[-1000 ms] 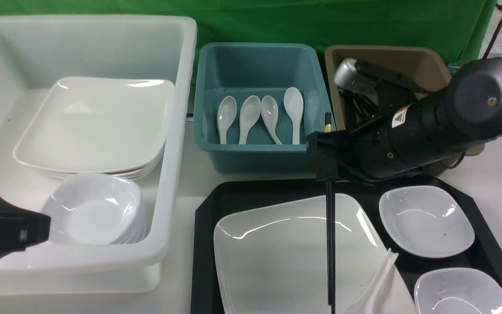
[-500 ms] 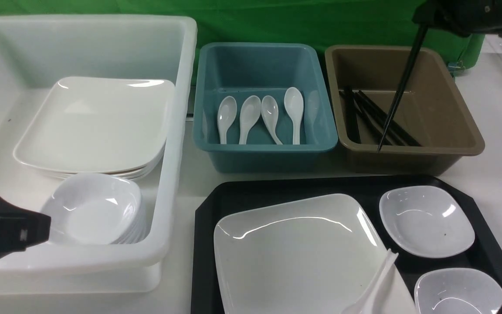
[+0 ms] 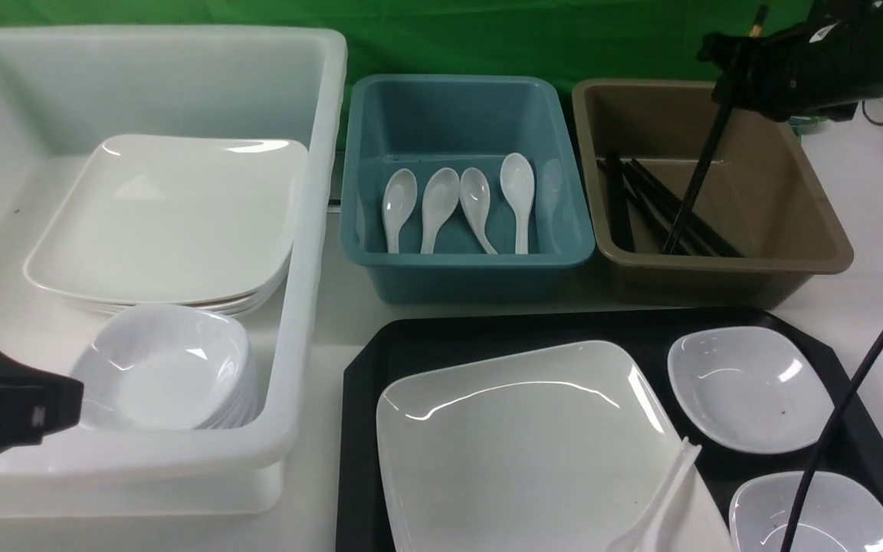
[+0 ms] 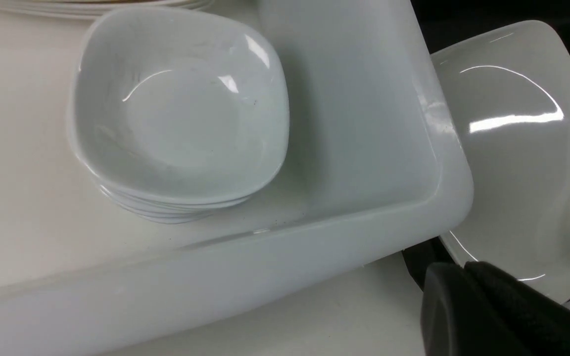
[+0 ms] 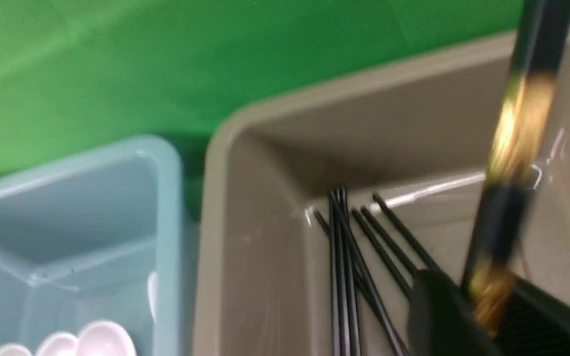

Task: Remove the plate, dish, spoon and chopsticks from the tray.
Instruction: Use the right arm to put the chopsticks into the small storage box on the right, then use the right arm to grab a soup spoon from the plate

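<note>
On the black tray lie the large white plate, the white spoon leaning on the plate's near right edge, and two small white dishes. My right gripper hangs over the brown bin, opening around the black chopsticks. They slant down with their tips inside the bin. In the right wrist view the gold-banded chopsticks are blurred between the fingers of the right gripper. My left gripper is shut and empty, raised by the white bin's near edge.
The white bin at left holds stacked plates and a stack of small dishes. The teal bin holds several spoons. Several more chopsticks lie in the brown bin. A black cable crosses the tray's right side.
My right arm lifted the chopsticks off the tray and carried them back and right over the brown bin, then lowered slightly. The left arm stayed put.
</note>
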Controlling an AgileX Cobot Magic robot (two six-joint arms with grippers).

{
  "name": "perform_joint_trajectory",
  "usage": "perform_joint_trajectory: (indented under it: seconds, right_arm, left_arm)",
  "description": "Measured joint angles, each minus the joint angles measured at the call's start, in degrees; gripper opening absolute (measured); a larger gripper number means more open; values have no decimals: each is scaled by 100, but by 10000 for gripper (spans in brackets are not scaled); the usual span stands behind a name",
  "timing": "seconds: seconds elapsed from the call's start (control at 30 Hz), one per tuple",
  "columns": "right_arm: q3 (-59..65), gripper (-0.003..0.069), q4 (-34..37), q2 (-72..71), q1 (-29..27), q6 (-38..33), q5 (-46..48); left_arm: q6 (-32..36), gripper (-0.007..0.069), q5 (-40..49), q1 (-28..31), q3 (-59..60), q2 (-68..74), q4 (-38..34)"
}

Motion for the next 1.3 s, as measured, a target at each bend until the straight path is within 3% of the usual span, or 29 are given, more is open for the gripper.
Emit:
perform_joint_trajectory:
  seconds: [0.17, 0.3, 0.37, 0.43, 0.6, 0.7, 0.8, 0.97, 1.0, 1.07, 1.3]
  right_arm:
    - [-22, 406, 0, -7, 0, -21, 351]
    - [-19, 448, -6, -321, 0, -190, 1315]
    - [-19, 425, -6, -529, 0, -284, 1680]
    - [-35, 291, -11, -1121, 0, -635, 2947]
    - [109, 60, -127, -1910, 45, -728, 4832]
    - [699, 35, -388, -2291, 266, -661, 4847]
    - [1508, 87, -585, -2622, 678, -410, 4825]
    - [3512, 373, -903, -2832, 1805, 233, 3867]
    - [3568, 384, -933, -2825, 1847, 270, 3827]
    - [4098, 475, -1076, -2721, 2286, 649, 3357]
    - [4430, 499, -1140, -2374, 2800, 1047, 2335]
  left_arm:
    - [0, 0, -11, 0, 0, 0, 0]
    - [0, 0, -25, 0, 0, 0, 0]
    - [0, 0, -25, 0, 0, 0, 0]
    - [0, 0, -25, 0, 0, 0, -5]
    - [0, 0, -25, 0, 0, 0, -14]
    - [0, 0, -20, 0, 0, 0, -14]
    - [0, 0, -20, 0, 0, 0, -14]
    - [-8, 0, -61, 0, 0, 0, -14]
    - [-8, 0, -67, 0, 0, 0, -14]
    - [26, 0, -80, 0, 0, 0, -14]
    - [69, 0, -107, 0, 0, 0, -14]
